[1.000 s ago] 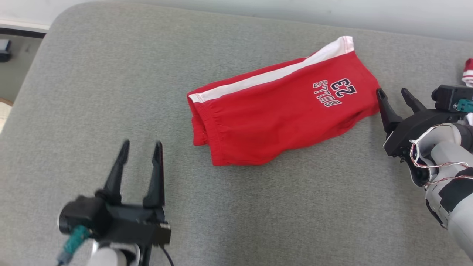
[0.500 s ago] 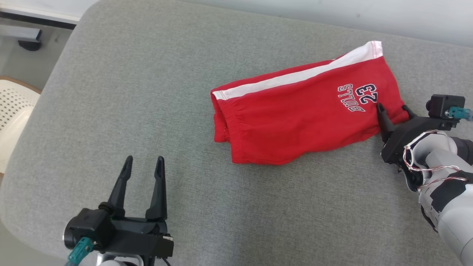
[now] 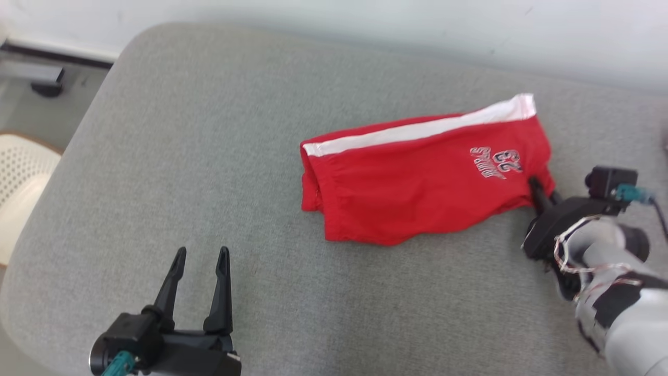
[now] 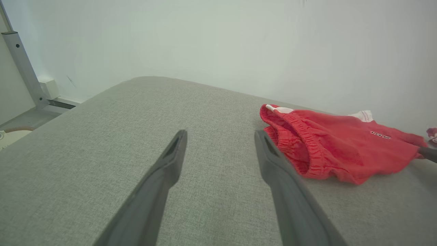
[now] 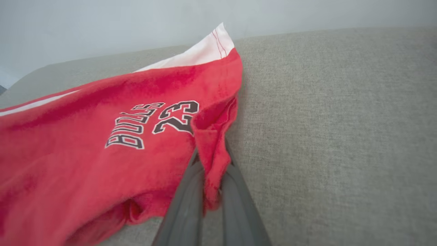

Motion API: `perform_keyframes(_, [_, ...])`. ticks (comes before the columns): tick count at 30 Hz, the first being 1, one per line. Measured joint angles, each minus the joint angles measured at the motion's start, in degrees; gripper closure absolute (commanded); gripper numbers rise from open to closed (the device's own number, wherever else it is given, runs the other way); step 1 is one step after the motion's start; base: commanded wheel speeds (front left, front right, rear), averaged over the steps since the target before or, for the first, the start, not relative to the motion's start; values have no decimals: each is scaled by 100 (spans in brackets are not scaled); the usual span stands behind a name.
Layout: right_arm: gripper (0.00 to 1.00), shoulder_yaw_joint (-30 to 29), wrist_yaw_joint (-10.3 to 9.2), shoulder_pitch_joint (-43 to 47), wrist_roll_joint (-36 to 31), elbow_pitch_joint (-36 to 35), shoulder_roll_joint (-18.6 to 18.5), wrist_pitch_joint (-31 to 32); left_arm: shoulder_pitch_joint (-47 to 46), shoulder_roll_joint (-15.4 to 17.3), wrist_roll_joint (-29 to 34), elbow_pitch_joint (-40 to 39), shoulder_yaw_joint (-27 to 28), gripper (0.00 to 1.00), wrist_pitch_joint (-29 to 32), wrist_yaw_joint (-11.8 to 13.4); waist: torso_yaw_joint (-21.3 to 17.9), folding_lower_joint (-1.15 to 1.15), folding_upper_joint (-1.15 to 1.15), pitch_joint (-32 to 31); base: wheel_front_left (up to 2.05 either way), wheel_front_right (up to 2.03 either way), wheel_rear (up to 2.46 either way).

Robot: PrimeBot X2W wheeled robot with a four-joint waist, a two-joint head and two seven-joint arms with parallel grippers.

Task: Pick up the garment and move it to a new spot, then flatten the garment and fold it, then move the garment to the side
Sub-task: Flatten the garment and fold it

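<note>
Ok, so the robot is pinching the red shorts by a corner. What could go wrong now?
1. The right gripper holds only a thin fold at the hem of the red shorts, so the cloth might slip out when lifted.
2. The left gripper is open and far from the shorts, so they may dangle from one corner and bunch up on the grey cushion.

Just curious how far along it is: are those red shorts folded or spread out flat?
Folded in half: the shorts lie one leg over the other, waistband doubled at one end.
</note>
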Motion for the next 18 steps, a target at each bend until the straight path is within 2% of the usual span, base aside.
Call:
perform_keyframes(11, [100,-77,0,1421,356,-1472,-211,-200,399,0,222,79,70,0,0,0,-351,-1,0,-652,0,0,0])
perform_keyframes(18, [100,-808,0,2495,413,-2275,-432,-221,562,-1,271,54,71,0,0,0,-648,-1,0,-883,0,0,0])
